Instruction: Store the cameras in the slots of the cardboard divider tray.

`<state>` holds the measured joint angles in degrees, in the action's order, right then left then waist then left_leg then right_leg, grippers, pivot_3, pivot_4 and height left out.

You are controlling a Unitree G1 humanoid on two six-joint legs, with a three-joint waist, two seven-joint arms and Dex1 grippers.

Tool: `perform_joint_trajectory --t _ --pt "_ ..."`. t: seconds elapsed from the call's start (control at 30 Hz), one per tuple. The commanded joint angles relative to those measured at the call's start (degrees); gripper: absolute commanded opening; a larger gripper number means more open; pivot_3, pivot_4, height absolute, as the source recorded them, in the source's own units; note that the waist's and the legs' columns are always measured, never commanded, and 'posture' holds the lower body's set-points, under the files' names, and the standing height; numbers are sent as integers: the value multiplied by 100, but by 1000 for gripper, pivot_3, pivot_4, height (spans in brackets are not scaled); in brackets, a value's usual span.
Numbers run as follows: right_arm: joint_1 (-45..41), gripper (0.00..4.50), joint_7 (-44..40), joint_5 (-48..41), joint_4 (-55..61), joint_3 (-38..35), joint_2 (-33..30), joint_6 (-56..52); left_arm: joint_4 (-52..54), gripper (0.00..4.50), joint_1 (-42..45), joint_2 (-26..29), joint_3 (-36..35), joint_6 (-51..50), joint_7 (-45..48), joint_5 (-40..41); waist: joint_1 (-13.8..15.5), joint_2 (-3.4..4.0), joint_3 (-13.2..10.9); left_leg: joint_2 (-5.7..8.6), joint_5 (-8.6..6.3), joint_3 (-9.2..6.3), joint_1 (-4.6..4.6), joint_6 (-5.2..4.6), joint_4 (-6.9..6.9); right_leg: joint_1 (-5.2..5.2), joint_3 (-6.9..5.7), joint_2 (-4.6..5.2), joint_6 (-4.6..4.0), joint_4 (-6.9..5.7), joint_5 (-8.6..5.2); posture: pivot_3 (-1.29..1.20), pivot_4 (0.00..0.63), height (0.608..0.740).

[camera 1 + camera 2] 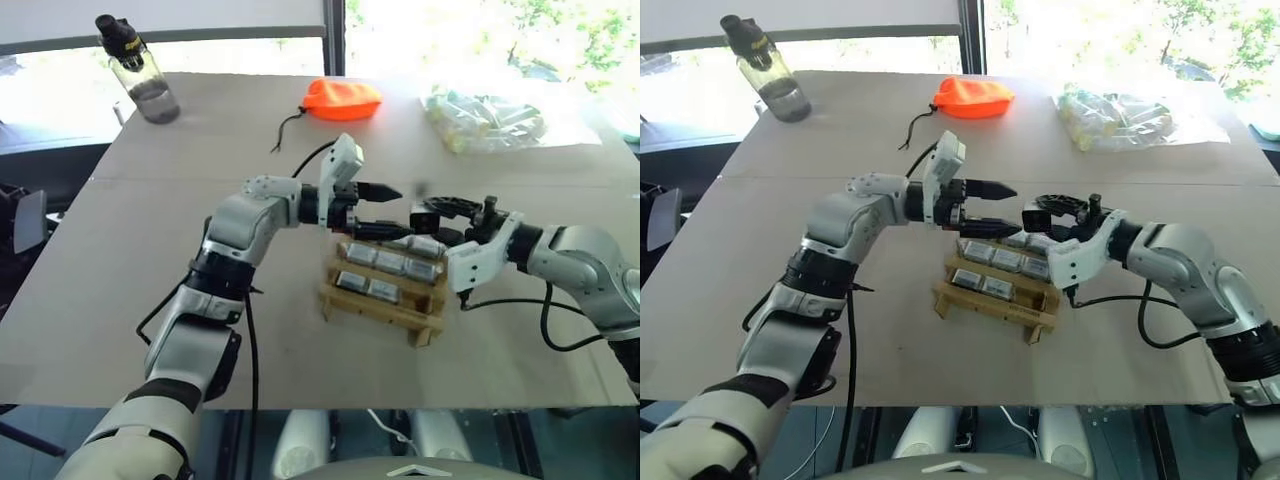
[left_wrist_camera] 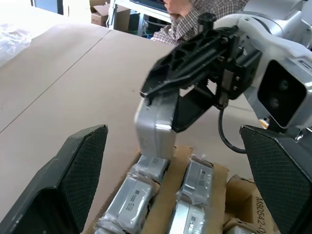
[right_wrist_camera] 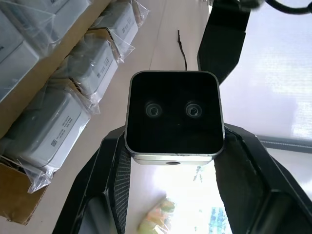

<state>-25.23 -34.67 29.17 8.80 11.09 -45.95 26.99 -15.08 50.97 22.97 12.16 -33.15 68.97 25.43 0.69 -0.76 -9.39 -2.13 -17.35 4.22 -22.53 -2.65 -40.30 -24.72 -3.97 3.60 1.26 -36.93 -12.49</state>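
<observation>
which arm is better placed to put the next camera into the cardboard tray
Right, I'd judge. The right gripper is already shut on a camera just above the cardboard divider tray, while the left gripper hovers open and empty beside it.

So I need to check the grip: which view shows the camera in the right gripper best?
The right wrist view: the camera faces it squarely, clamped by the right gripper. The left wrist view gives its side; the eye views barely resolve it.
</observation>
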Motion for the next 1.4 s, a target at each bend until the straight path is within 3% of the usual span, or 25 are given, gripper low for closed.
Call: perform_joint_trajectory --t 0.03,0.17,0.2,0.27,0.47,0.5,0.63,0.67,0.77,1.07,1.17,1.27,1.4 --pt "-193 1893 86 6 171 -23 83 98 61 4500 103 -54 -127 90 18 -12 -9 0 0 0 0 0 1 0 0 0 1 -1 0 0 0 0 150 726" --pt "-267 1893 16 -7 229 17 186 84 157 4500 32 -78 -169 53 32 2 7 0 0 -1 1 -1 1 2 0 0 -1 0 0 -1 0 0 150 726" --pt "-296 1893 2 -13 243 21 201 86 172 4255 20 -79 -170 47 34 2 8 0 0 -1 1 0 0 2 0 0 -2 0 0 -1 0 0 150 726" --pt "-332 1893 -18 -25 259 34 223 88 168 3674 16 -87 -185 59 24 0 8 0 0 0 1 0 0 2 0 1 0 1 0 -1 0 0 150 726" --pt "-318 1893 -41 -44 310 47 247 58 390 862 -105 -78 -225 65 153 114 1 0 0 0 1 -1 0 2 0 1 -1 0 0 -1 0 0 150 726" --pt "-313 1893 -27 -45 315 26 266 20 418 675 -122 -80 -235 46 152 119 1 0 0 0 1 -1 0 2 0 0 -2 0 0 -1 0 0 150 726" --pt "-291 1893 -18 -84 355 -31 296 -41 407 682 -141 -83 -228 91 137 29 7 0 0 -1 2 -1 1 2 0 1 -1 0 0 -3 0 0 150 726" --pt "-230 2974 -125 -309 390 -72 341 -235 389 682 -129 -88 -230 107 143 22 11 0 0 -1 2 -1 1 3 -1 1 -1 0 -1 -3 0 0 150 726" --pt "74 4269 -758 -1306 539 -354 248 -1151 344 682 -67 -135 -295 281 120 -3 26 0 0 -1 2 -2 1 3 -2 2 -3 1 -1 -3 0 0 150 726" --pt "1529 4313 -2099 -5250 1172 -2576 -214 -5178 1529 682 -713 -182 -353 864 395 316 29 0 0 -1 1 -15 -6 2 2 9 -24 8 -2 2 2 0 150 726" --pt "2520 4313 -2610 -6080 1235 -3241 -304 -5792 1673 682 -896 -116 -265 1014 536 279 38 2 1 1 1 -15 8 1 0 24 -28 7 -3 -5 2 0 150 726" --pt "3119 4313 -2837 -6461 1175 -3594 18 -5528 1744 682 -1034 -25 -107 1126 706 200 31 2 1 1 -1 -19 38 -3 2 47 -14 3 -3 -2 1 0 150 726" --pt "3983 4313 -3551 -6113 955 -3514 360 -4185 1742 682 -1142 -42 65 1311 654 33 15 2 1 -1 -19 -12 78 -32 4 85 4 0 0 6 -1 0 150 726"
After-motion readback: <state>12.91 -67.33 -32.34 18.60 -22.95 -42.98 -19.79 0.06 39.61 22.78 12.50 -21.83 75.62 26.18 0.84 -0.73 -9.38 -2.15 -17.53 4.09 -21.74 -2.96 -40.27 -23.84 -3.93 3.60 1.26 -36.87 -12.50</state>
